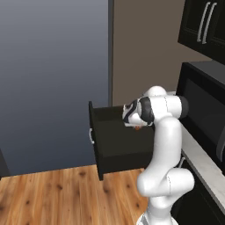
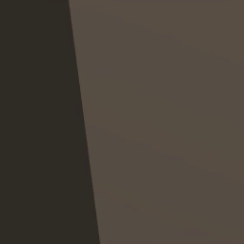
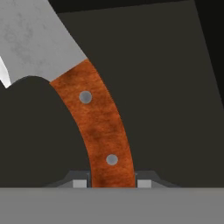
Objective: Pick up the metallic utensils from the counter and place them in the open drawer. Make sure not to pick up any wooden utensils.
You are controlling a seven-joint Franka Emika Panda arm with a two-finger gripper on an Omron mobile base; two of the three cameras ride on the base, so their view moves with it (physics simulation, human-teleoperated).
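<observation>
A black open drawer (image 1: 115,143) juts out over the wood-plank floor (image 1: 61,197); beside it, a pale stone counter (image 1: 203,165) edge runs along the right, nothing visible lying on it.

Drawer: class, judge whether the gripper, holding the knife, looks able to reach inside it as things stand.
Probably yes. The drawer stands pulled out with its top open, and the gripper, shut on the knife, hangs right over its dark inside with nothing seen between.

The left base view looks forward and down past the arm (image 1: 165,145) at the open drawer (image 1: 118,140). The right base view faces a blank brown wall (image 2: 162,119) closely. The hand view looks closely along the knife (image 3: 98,118) into that drawer.
</observation>
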